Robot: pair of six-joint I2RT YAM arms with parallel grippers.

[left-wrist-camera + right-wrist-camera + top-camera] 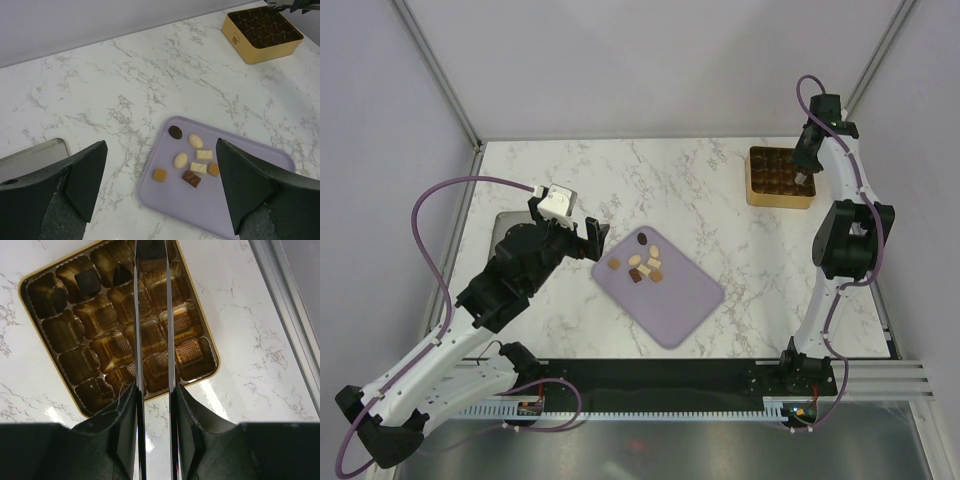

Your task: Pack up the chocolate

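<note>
Chocolate (198, 168) (brown, tan, cream) on mat (200, 212)

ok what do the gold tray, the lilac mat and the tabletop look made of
Gold tray: satin gold wall, maybe tin or foil card; liner glints like thin moulded plastic. Lilac mat: flat, matte, likely silicone or plastic. Tabletop: white, grey-veined, slightly glossy; marble or marble-look laminate.

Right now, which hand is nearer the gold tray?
Right. The right hand is directly over the gold tray; the left hand is far off, open, at the left edge of the lilac mat.
</note>
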